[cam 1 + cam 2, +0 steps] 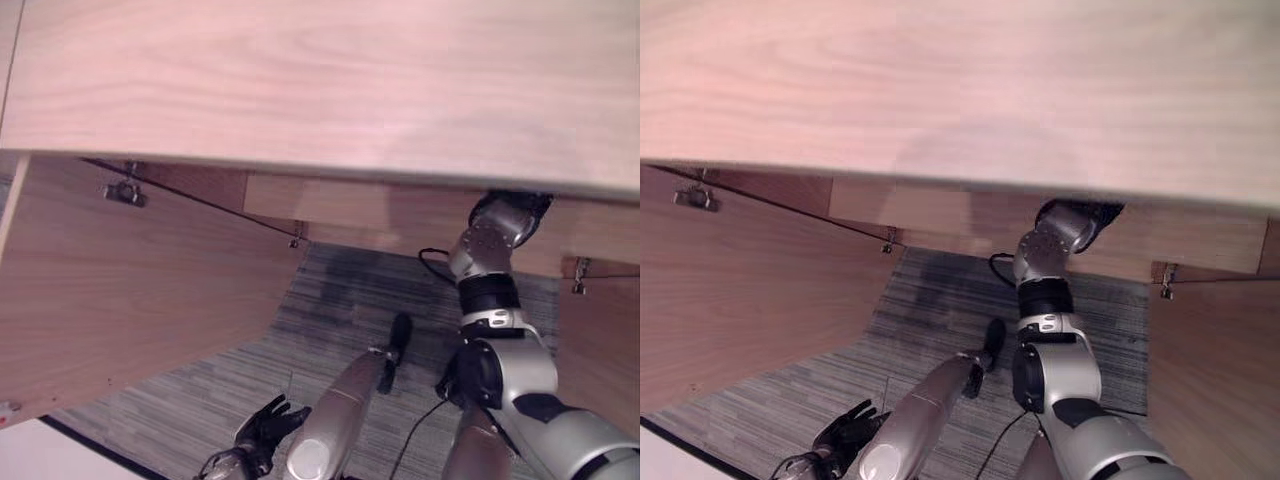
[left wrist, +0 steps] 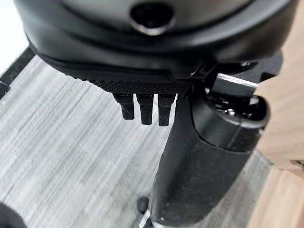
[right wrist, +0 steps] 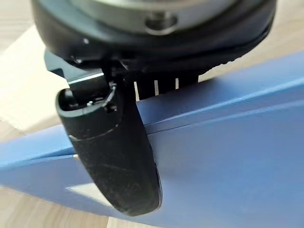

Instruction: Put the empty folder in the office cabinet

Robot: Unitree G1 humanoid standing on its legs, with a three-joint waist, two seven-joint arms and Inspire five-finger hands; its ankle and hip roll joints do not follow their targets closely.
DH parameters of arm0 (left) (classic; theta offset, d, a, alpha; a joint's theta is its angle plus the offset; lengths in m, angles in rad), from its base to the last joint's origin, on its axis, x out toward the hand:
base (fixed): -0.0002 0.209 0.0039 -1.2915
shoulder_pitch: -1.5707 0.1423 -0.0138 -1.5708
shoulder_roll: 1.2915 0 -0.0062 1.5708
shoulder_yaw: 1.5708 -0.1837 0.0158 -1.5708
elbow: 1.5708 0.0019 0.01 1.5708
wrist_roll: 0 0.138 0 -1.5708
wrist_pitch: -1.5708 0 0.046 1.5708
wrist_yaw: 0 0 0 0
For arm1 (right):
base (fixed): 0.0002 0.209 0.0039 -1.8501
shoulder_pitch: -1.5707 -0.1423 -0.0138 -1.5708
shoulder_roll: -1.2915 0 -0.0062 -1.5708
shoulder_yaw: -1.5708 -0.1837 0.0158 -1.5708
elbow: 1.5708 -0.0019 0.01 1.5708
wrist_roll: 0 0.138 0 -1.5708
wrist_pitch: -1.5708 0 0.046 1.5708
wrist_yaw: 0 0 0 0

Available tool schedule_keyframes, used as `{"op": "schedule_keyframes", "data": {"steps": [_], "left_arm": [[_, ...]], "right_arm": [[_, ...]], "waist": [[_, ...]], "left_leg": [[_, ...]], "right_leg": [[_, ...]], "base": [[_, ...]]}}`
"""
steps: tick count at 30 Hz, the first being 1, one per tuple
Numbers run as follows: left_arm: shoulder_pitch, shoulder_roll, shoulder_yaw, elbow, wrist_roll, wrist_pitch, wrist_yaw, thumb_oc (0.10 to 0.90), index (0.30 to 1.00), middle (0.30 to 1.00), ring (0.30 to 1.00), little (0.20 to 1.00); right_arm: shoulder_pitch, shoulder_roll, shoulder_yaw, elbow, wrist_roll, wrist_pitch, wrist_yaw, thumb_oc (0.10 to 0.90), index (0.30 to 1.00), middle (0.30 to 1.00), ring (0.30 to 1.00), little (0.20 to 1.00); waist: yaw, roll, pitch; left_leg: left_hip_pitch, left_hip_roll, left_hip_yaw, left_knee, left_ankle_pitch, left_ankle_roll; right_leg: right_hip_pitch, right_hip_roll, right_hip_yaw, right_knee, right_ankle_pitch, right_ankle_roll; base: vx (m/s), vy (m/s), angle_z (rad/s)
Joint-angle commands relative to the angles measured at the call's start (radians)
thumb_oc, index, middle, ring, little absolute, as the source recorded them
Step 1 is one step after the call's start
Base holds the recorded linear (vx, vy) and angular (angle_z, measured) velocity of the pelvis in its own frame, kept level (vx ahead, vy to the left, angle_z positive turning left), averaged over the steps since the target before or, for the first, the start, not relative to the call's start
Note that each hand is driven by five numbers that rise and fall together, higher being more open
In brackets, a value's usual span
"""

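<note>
We see the blue folder (image 3: 228, 156) in the right wrist view, where it crosses the frame from lower left to upper right over pale wood. The right hand (image 3: 114, 156) pinches it: the thumb lies flat across the folder's near face and the fingers (image 3: 156, 85) sit behind its upper edge. In the left eye view the right arm rises at the right of the frame and its hand goes out of sight under the top panel of the wooden cabinet (image 1: 300, 80), which spans the whole upper part. An open cabinet door (image 1: 130, 290) takes the left side. Grey striped carpet (image 1: 330, 330) shows in the middle. At the bottom left the left hand (image 1: 265, 428) hangs over the carpet, fingers loosely spread and holding nothing.
</note>
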Motion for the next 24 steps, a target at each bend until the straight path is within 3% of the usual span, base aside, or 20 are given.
{"op": "schedule_keyframes", "data": {"steps": [1,12,17,24], "left_arm": [[0.076,0.036,-0.004,0.0,0.017,0.01,0.022,0.8,0.9,0.9,0.9,0.9],[0.11,0.021,0.027,0.068,0.068,0.02,0.022,0.8,0.9,0.9,0.9,0.9],[0.094,0.015,0.047,0.091,0.076,0.018,0.032,0.8,0.9,0.9,0.9,0.9],[0.039,0.001,0.097,0.169,0.084,0.011,0.045,0.8,0.9,0.9,0.9,0.9]], "right_arm": [[-0.012,-0.106,0.066,-0.193,-0.163,0.0,0.016,0.4,0.3,0.3,0.3,0.3],[-0.013,-0.165,0.07,-0.206,-0.201,0.007,-0.012,0.4,0.3,0.3,0.3,0.3],[-0.032,-0.192,0.079,-0.213,-0.21,0.002,-0.027,0.4,0.3,0.3,0.3,0.3],[-0.124,-0.281,0.144,-0.118,-0.146,0.048,0.022,0.4,0.3,0.3,0.3,0.3]], "waist": [[0.007,0.004,-0.059],[-0.004,0.012,-0.067],[-0.017,0.001,-0.065],[-0.025,-0.034,-0.086]], "left_leg": [[-0.032,0.006,-0.047,0.093,-0.161,-0.021],[-0.138,0.022,-0.035,0.254,-0.233,-0.023],[-0.164,0.028,-0.03,0.27,-0.238,-0.026],[-0.16,0.037,-0.03,0.252,-0.236,-0.032]], "right_leg": [[0.02,-0.012,0.021,0.001,0.004,0.043],[-0.094,-0.017,0.08,0.148,-0.079,0.005],[-0.124,-0.017,0.096,0.169,-0.086,-0.003],[-0.132,-0.007,0.105,0.16,-0.084,-0.005]], "base": [[0.03,-0.015,-0.02],[0.0,-0.007,-0.02],[-0.01,-0.001,-0.08],[0.01,-0.01,-0.04]]}}
